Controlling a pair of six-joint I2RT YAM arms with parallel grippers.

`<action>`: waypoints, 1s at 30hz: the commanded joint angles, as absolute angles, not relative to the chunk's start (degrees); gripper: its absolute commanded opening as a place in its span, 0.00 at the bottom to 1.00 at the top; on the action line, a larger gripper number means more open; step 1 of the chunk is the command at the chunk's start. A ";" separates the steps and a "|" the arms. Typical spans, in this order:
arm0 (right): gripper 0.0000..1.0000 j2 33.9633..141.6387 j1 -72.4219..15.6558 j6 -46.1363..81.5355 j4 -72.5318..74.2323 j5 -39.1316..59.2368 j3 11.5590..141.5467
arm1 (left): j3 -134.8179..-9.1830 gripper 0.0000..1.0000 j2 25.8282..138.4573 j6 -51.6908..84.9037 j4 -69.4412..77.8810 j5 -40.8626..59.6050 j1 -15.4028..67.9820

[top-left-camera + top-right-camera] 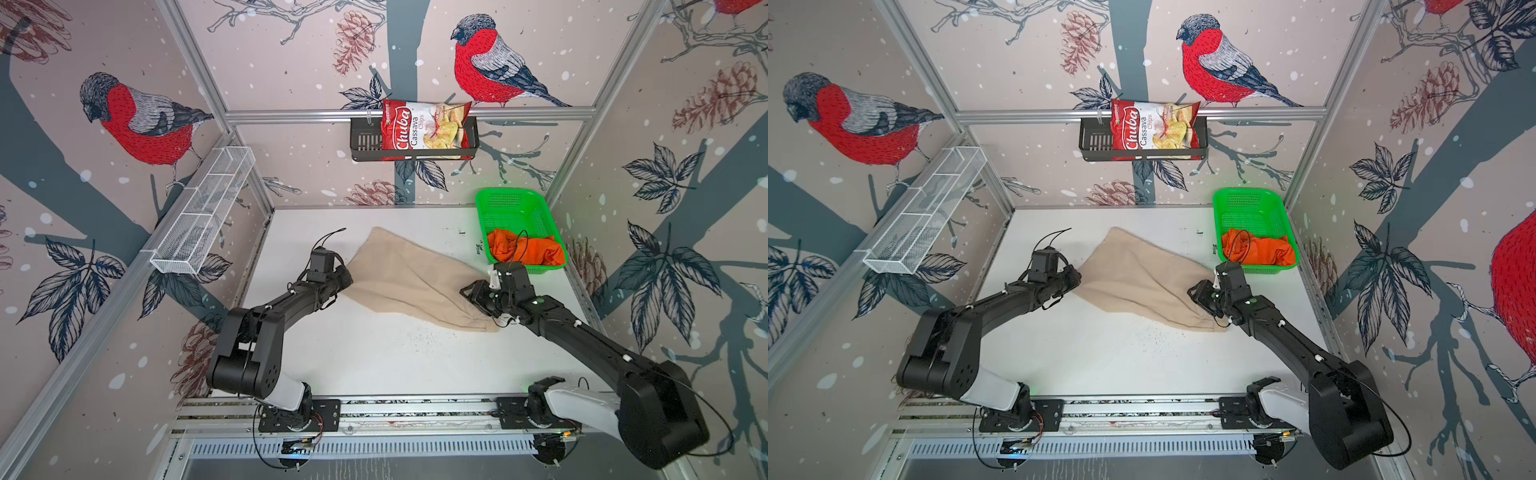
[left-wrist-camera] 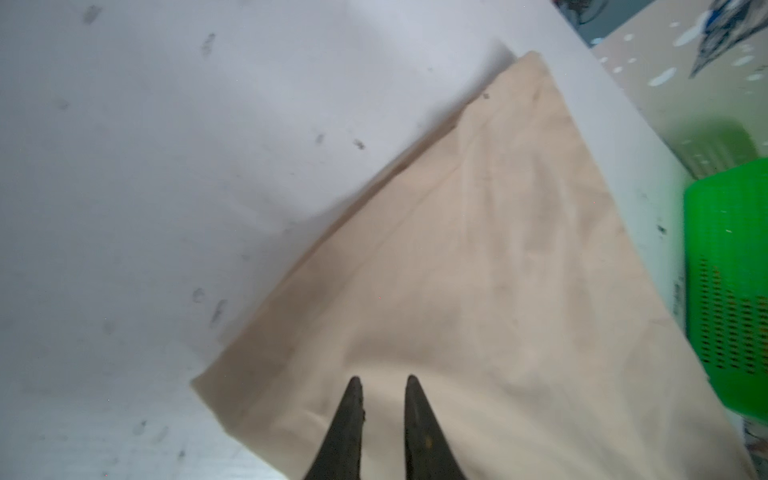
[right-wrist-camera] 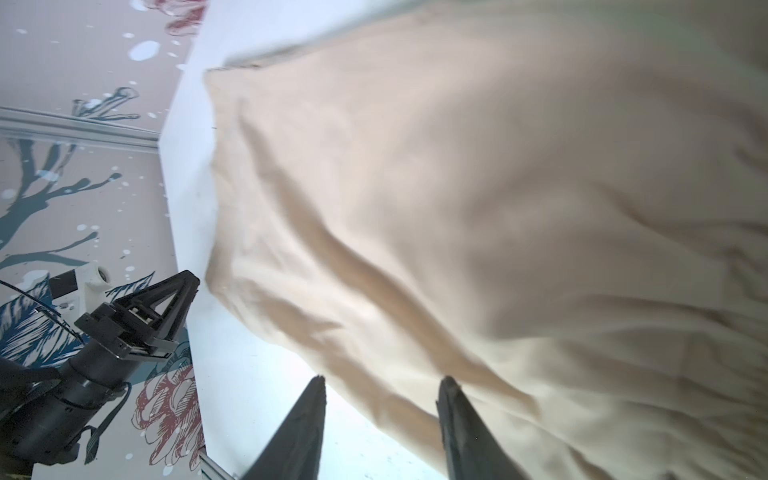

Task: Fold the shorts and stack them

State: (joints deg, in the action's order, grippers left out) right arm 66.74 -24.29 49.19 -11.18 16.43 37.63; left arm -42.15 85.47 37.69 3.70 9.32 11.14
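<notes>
Beige shorts (image 1: 411, 278) spread on bench (image 1: 374, 357), ungripped.
Left fingers (image 2: 349, 424) narrowly parted above one corner, pinching nothing; right fingers (image 3: 457, 432) wider, opposite cloth edge between them.

White table (image 1: 374, 365) — 2 things on it: beige shorts (image 1: 411, 282), green basket (image 1: 515, 212)
</notes>
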 commanded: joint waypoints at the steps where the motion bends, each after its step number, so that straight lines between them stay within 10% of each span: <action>1: 0.46 67.71 -27.08 46.90 -13.90 11.40 41.70 | -42.45 0.20 83.10 38.41 3.39 14.06 13.09; 30: 0.41 104.26 -33.66 39.74 -7.53 14.15 59.23 | -36.79 0.05 91.30 39.84 8.42 17.25 25.41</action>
State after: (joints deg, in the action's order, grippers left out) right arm 102.87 -34.44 41.52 -7.33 14.24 58.54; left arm -37.45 91.05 40.53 9.63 19.18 25.39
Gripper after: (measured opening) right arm 0.413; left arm 0.058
